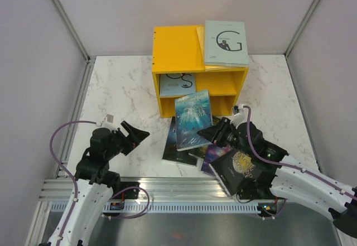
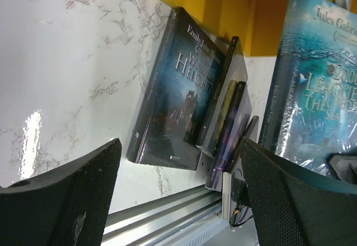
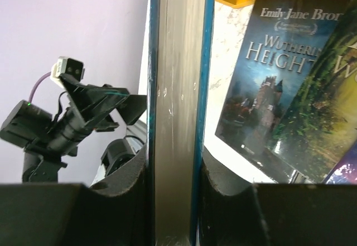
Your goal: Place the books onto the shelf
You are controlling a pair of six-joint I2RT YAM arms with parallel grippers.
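right pincer (image 1: 213, 131) clenches the ocean book (image 1: 191, 117) by its edge, shelf (image 1: 175, 48) just beyond it. left pincer (image 1: 135, 135) hangs released, empty, dark books (image 1: 173, 145) to its right.

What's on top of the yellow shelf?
A grey book with a big G lies flat on the shelf, at its right end. A yellow edge peeks out beneath it; whatever that is, the grey book covers most of it.
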